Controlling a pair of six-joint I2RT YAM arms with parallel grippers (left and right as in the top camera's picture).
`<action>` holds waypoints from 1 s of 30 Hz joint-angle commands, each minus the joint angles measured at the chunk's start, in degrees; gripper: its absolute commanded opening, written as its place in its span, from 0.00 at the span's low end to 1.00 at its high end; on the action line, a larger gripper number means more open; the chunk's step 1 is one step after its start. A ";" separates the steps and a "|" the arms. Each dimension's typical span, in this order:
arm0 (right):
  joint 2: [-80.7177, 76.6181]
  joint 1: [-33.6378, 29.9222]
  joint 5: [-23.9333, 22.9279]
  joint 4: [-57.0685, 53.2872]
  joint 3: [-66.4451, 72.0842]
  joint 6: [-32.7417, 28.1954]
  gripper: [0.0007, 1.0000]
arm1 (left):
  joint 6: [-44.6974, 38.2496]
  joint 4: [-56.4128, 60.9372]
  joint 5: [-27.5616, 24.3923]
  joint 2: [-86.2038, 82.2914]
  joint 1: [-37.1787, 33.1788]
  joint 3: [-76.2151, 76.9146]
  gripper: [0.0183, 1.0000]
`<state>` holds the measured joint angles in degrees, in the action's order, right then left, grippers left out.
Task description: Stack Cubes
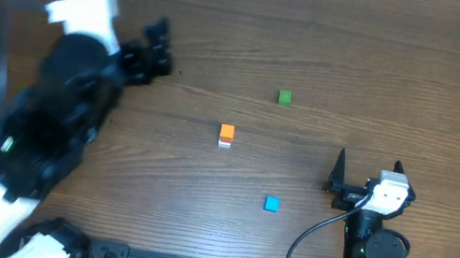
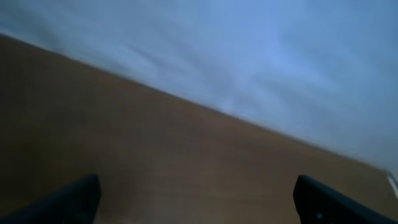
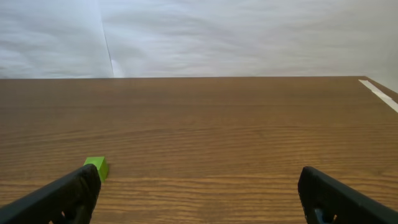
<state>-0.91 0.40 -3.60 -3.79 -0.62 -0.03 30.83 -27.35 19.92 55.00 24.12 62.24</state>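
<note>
My left gripper [image 1: 154, 47] sits at the upper left of the top view, over bare table [image 1: 341, 35]. Its fingers [image 2: 74, 200] stand wide apart with nothing between them. Near the frame's centre the orange cube [image 1: 227, 131] touches the white cube [image 1: 225, 142] along its lower edge; I cannot tell whether it sits on it or beside it. The green cube [image 1: 285, 97] lies to the upper right of that pair and the blue cube [image 1: 271, 204] to the lower right, each well apart. All look roughly square to the frame edges, with no long axis. My right gripper [image 1: 369, 165], at the lower right, points up the frame, spread wide and empty.
</note>
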 commanded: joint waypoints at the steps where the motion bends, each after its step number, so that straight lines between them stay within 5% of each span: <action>1: 0.31 -0.37 -0.74 -0.09 0.31 -0.04 0.99 | -10.47 8.41 -5.57 -13.57 -7.58 -15.96 1.00; 17: 0.31 -0.37 -0.74 -0.09 0.31 -0.04 0.99 | -23.45 27.43 -18.97 -38.42 -19.52 -47.76 1.00; 30: 0.28 -0.37 -0.74 -0.09 0.31 -0.04 0.99 | -24.65 31.34 -19.47 -51.74 -19.54 -58.51 1.00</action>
<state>-0.95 0.40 -3.60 -3.79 -0.62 -0.03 7.42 3.77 1.34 7.09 4.89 6.07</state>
